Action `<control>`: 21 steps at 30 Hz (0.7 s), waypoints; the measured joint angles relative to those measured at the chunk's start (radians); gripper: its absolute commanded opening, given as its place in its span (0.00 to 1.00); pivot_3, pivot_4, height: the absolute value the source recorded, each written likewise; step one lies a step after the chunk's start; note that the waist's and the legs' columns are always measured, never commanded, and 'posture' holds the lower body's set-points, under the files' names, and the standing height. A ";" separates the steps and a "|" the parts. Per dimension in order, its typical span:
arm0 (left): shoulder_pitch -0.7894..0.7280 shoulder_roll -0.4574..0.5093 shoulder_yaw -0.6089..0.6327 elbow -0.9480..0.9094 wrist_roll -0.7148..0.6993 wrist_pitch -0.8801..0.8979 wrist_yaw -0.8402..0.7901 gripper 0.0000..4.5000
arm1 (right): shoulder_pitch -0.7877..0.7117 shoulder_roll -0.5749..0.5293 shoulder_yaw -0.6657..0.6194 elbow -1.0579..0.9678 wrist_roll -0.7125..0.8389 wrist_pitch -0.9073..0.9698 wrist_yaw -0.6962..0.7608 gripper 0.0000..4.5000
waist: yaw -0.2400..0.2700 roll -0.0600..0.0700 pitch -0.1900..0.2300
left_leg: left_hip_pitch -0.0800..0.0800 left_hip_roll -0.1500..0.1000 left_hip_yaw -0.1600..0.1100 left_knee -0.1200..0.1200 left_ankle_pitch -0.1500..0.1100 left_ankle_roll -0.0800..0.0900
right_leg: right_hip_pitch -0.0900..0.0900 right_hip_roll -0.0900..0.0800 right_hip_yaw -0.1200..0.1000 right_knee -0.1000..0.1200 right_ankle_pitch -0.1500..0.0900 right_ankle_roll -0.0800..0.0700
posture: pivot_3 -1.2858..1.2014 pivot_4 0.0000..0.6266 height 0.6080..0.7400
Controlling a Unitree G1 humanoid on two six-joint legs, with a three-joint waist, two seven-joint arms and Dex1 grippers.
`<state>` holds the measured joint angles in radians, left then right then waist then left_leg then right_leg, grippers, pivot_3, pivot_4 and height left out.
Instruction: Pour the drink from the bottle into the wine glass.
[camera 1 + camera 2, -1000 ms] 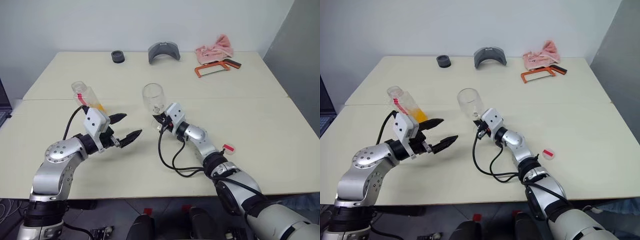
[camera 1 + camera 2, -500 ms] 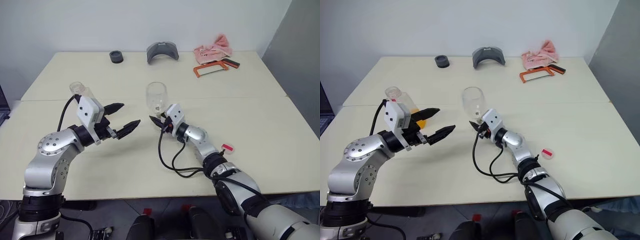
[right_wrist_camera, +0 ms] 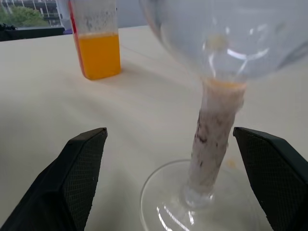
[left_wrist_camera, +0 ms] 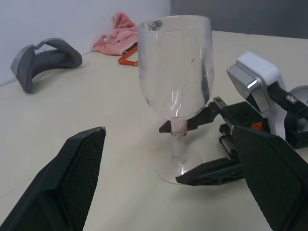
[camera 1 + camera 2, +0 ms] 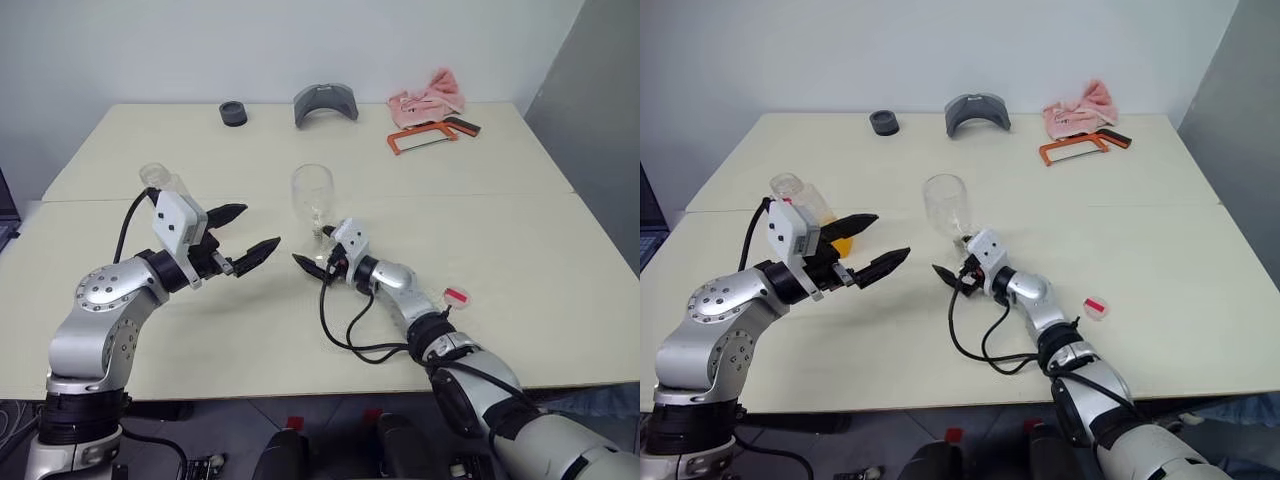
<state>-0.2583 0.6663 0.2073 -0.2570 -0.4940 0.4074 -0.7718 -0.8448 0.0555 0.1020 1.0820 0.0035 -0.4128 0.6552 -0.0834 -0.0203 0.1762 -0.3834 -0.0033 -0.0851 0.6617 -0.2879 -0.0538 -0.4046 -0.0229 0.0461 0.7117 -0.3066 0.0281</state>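
Observation:
The wine glass [image 5: 312, 192] stands upright on the table's middle, its bowl holding no more than a faint orange trace, its stem [image 3: 214, 130] wrapped in whitish tape. My right gripper [image 5: 310, 248] is open, a finger on each side of the stem just above the foot, not touching it. The bottle [image 5: 803, 200] stands at the left behind my left wrist, uncapped, with the orange drink [image 3: 98, 55] in its lower part. My left gripper [image 5: 260, 226] hovers open and empty above the table between bottle and glass, pointing at the glass [image 4: 175, 72].
Along the far edge lie a black round piece [image 5: 233, 113], a grey curved object [image 5: 326, 103], a pink cloth [image 5: 430, 98] and an orange-framed saw [image 5: 422, 136]. A small red-and-white cap [image 5: 456, 296] lies by my right forearm. A seam [image 5: 500, 195] joins the two tabletops.
My right gripper has opened and let go of the stem, sinking a little. The glass, tilted before, now stands upright on the table. The left arm rose slightly.

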 measured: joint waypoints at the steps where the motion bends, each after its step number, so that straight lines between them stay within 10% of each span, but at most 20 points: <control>1: 0.010 -0.001 0.002 -0.012 -0.004 0.000 0.003 1.00 | 0.020 -0.011 0.000 -0.021 0.000 0.008 0.009 1.00 | 0.000 0.000 0.000 | 0.000 0.000 0.000 0.000 0.000 0.000 | 0.000 0.000 0.000 0.000 0.000 0.000 | 0.52 0.24 1.00; 21: 0.228 -0.101 0.025 0.041 0.079 -0.051 0.131 1.00 | 0.561 -0.378 0.057 -1.098 0.179 0.478 0.242 1.00 | 0.028 0.000 0.000 | -0.001 0.002 -0.002 0.001 0.000 0.000 | 0.001 -0.001 -0.001 -0.003 0.000 0.000 | 0.52 0.24 1.00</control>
<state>-0.0299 0.5656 0.2322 -0.2155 -0.4154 0.3566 -0.6410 -0.2837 -0.3230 0.1592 -0.0164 0.1824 0.0647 0.8970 -0.0557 -0.0201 0.1765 -0.3840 -0.0015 -0.0866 0.6624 -0.2882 -0.0534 -0.4032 -0.0236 0.0448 0.7088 -0.3067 0.0284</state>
